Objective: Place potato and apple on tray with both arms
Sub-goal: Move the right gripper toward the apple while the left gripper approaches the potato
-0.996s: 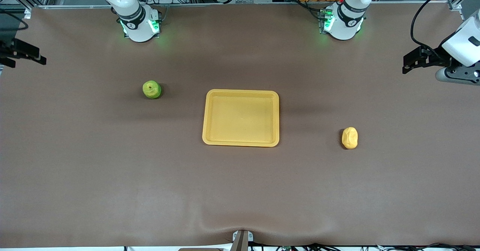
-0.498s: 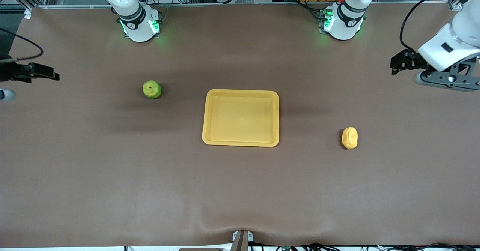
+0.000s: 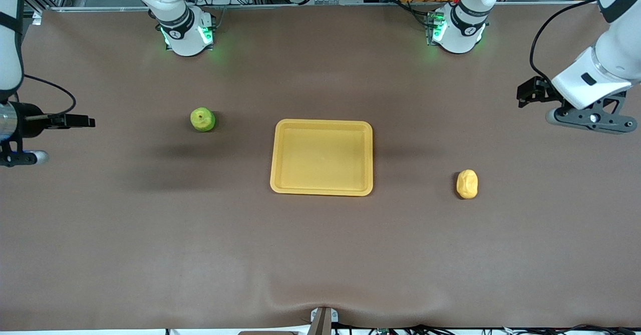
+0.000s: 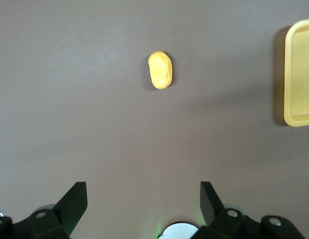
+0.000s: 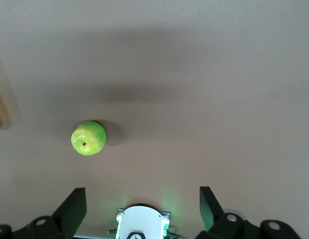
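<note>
Still in the approach step: nothing grasped, tray point(image 3: 321, 157) bare at mid-worktop. Apple point(image 3: 203, 119) sits toward the right arm's end, a bit farther from the front camera than the tray's middle; potato point(image 3: 466, 184) toward the left arm's end, level with the tray's nearer edge. Both are well apart from the tray.

Left gripper point(image 3: 591, 119) hangs over bare worktop near its end, fingers apart, empty. Right gripper point(image 3: 22, 147) is over its own worktop edge, fingers apart too (wrist views show both pairs wide).

Next: each arm needs to swing inward and drop over its item, left on potato, right on apple, fingers straddling before closing. Potato probably wants a grip across its narrow axis.

Versus a second ago: both grippers have come further into the front view, toward the camera and inward. Apple, potato, tray unmoved.
</note>
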Controlling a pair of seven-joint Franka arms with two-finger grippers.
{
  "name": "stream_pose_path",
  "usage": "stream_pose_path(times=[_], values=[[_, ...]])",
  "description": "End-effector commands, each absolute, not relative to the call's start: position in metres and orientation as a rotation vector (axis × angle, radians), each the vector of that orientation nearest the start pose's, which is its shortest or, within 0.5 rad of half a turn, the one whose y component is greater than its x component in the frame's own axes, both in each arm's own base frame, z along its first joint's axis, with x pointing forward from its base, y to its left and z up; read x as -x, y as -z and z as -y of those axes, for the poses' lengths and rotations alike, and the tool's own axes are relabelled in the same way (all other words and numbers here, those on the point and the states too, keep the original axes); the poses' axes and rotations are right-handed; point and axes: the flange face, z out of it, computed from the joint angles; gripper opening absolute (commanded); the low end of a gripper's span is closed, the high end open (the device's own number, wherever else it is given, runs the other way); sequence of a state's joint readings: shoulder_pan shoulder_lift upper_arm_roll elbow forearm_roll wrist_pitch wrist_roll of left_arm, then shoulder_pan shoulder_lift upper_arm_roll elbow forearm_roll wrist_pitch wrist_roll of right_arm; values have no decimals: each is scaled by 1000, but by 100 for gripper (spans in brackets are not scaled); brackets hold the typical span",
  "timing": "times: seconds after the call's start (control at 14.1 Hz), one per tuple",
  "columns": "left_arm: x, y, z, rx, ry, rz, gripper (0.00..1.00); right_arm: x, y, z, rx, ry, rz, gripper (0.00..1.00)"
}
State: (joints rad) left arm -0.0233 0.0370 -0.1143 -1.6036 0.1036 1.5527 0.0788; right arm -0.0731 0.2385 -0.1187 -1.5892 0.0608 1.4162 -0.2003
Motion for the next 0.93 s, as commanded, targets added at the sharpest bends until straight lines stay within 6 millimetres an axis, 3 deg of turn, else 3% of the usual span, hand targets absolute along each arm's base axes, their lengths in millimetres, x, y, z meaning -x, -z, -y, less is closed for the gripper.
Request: stream_pose_path(times=[0.0, 0.14, 0.21, 0.36, 0.5, 0.64, 0.85], values=[[-579, -573, 48, 3031, -170, -219, 100, -574, -445, 83, 2911, -606, 8, 100], [-587, -557, 43, 3035, -212, -167, 100, -563, -416, 78, 2895, -576, -11, 100], [-588, -554, 29, 3051, -220, -126, 100, -558, -402, 72, 2892, -586, -11, 100], [-599, -528, 18, 3112, -263, -88, 100, -551, -387, 60, 2875, -598, -96, 100], [-609, -491, 28, 3125, -301, -105, 100, -546, -373, 49, 2866, -615, -119, 100], [-606, -452, 42, 3123, -300, -125, 100, -537, -356, 38, 2881, -597, -127, 100], [-597, -400, 47, 3130, -224, -138, 100, -516, -326, 15, 2914, -549, -165, 100]])
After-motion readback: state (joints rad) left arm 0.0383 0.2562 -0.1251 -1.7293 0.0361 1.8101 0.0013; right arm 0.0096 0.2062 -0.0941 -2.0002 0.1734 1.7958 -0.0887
